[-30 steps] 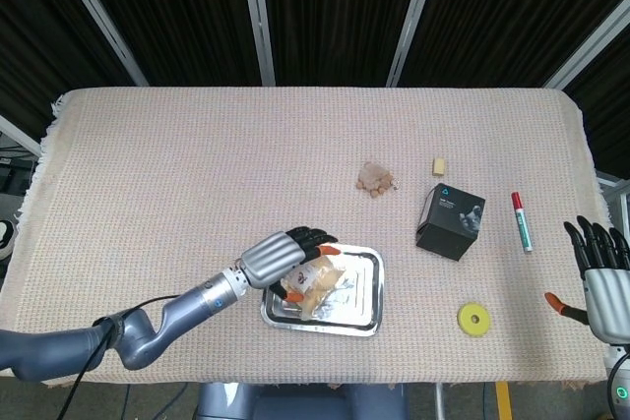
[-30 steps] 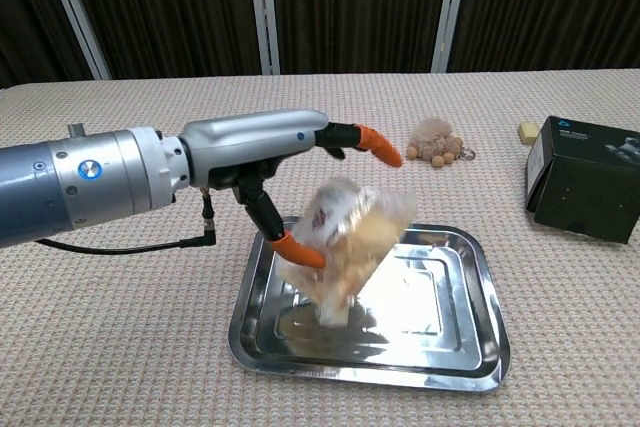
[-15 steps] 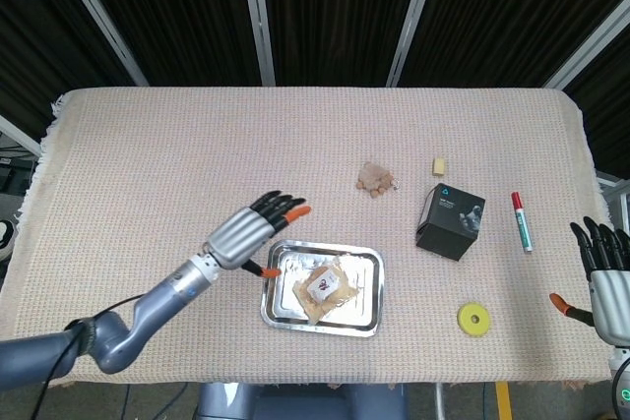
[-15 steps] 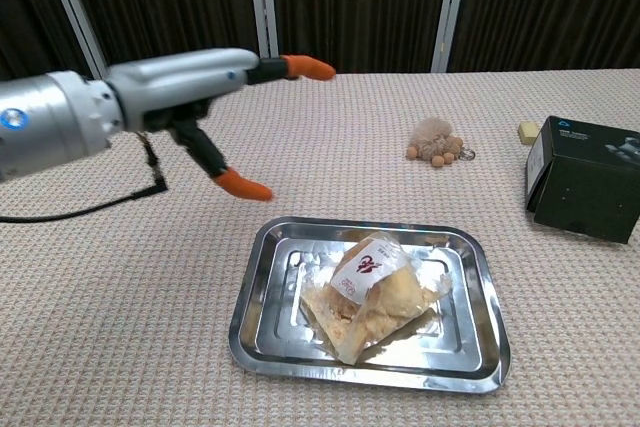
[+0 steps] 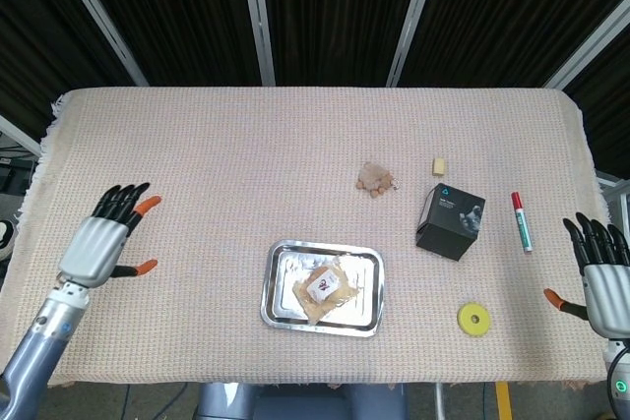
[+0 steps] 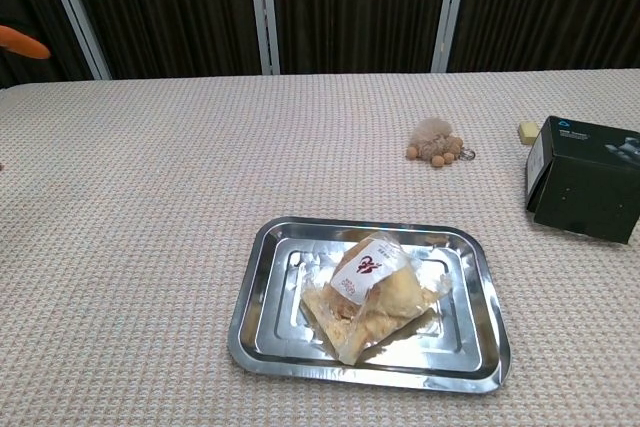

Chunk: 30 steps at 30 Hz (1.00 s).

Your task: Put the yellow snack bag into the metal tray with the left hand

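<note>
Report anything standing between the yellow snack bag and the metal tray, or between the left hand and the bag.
Nothing stands between them: the yellow snack bag already lies inside the metal tray. The left hand is open near the table's left edge, and only bare tablecloth lies between it and the tray.

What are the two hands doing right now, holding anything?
Left hand: open, holding nothing.
Right hand: open, holding nothing.

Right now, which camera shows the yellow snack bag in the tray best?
The chest view: the yellow snack bag is close and large, lying inside the metal tray, its label readable. The head view shows it only small from above.
</note>
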Each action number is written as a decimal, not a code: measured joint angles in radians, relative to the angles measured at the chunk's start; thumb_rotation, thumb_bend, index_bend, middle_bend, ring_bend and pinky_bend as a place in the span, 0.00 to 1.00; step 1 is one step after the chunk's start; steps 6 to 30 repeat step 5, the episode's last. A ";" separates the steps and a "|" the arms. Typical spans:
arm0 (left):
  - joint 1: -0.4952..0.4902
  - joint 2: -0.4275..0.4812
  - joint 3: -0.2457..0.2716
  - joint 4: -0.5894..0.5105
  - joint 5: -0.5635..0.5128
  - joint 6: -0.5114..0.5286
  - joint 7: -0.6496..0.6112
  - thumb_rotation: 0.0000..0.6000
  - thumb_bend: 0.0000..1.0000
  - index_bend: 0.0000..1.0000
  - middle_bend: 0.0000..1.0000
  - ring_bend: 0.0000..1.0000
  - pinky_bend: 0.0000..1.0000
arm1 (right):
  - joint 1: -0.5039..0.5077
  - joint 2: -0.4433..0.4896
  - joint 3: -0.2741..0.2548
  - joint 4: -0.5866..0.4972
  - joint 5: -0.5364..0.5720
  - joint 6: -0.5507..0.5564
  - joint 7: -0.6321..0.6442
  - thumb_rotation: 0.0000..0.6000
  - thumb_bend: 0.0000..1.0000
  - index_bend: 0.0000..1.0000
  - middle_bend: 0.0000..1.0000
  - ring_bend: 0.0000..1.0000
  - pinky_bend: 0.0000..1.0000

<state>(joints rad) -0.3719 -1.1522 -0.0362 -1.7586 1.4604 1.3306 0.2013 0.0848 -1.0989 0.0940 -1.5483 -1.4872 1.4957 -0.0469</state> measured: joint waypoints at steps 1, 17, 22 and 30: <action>0.021 0.004 0.011 0.002 0.017 0.032 -0.004 0.91 0.08 0.14 0.00 0.00 0.00 | 0.002 -0.001 0.001 0.000 -0.001 -0.002 -0.001 1.00 0.00 0.01 0.01 0.00 0.00; 0.111 0.023 0.062 0.009 0.089 0.164 -0.048 0.91 0.08 0.14 0.00 0.00 0.00 | 0.010 -0.003 0.003 -0.001 -0.003 -0.010 -0.002 1.00 0.00 0.01 0.01 0.00 0.00; 0.111 0.023 0.062 0.009 0.089 0.164 -0.048 0.91 0.08 0.14 0.00 0.00 0.00 | 0.010 -0.003 0.003 -0.001 -0.003 -0.010 -0.002 1.00 0.00 0.01 0.01 0.00 0.00; 0.111 0.023 0.062 0.009 0.089 0.164 -0.048 0.91 0.08 0.14 0.00 0.00 0.00 | 0.010 -0.003 0.003 -0.001 -0.003 -0.010 -0.002 1.00 0.00 0.01 0.01 0.00 0.00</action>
